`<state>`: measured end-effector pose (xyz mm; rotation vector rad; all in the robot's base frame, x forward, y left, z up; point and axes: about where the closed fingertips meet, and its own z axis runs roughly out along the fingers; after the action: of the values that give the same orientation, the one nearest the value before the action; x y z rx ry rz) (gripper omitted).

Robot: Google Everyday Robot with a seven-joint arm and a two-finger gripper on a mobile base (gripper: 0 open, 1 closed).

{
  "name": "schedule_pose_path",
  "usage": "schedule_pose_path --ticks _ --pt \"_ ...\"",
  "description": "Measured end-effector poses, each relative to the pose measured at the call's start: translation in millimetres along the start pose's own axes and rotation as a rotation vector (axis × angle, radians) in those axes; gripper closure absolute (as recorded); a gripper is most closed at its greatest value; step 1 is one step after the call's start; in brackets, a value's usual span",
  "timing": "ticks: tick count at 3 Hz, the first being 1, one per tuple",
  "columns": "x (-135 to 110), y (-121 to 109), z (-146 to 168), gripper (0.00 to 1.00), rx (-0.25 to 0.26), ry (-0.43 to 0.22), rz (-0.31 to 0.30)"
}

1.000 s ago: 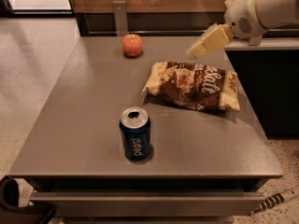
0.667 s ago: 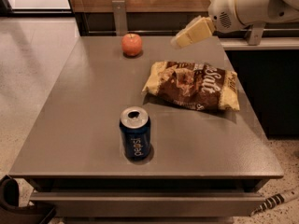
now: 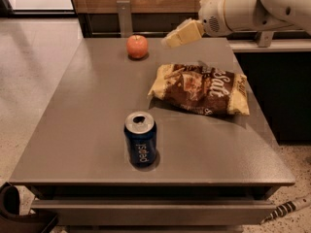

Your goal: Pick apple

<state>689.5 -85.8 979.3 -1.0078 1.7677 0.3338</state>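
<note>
The apple [image 3: 137, 46] is small, round and reddish-orange, and sits near the far edge of the grey table [image 3: 92, 110], left of centre. My gripper [image 3: 167, 40] comes in from the upper right on a white arm [image 3: 248, 8]. Its pale fingers point left and down toward the apple. The fingertips hover above the table a short way to the right of the apple, not touching it. Nothing is held in it.
A brown and yellow chip bag [image 3: 201, 89] lies right of centre, below the gripper. An opened blue Pepsi can [image 3: 140, 139] stands upright near the front. A grey post [image 3: 124, 16] rises behind the apple. Floor lies to the left, a dark cabinet to the right.
The arm has swung left along the far side of the table, bringing the gripper from beyond the chip bag to just right of the apple. The objects have not moved.
</note>
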Motion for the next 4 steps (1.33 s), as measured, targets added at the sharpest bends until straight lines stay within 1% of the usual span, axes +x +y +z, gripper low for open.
schedule_pose_path --ticks 1,2,3,4 --pt "5 -1 20 0.00 -0.011 -0.019 0.029" --pt "11 1 63 0.00 -0.037 -0.059 0.072" --pt "19 12 125 0.00 -0.070 -0.089 0.125" --pt "25 19 161 0.00 -0.090 -0.105 0.156"
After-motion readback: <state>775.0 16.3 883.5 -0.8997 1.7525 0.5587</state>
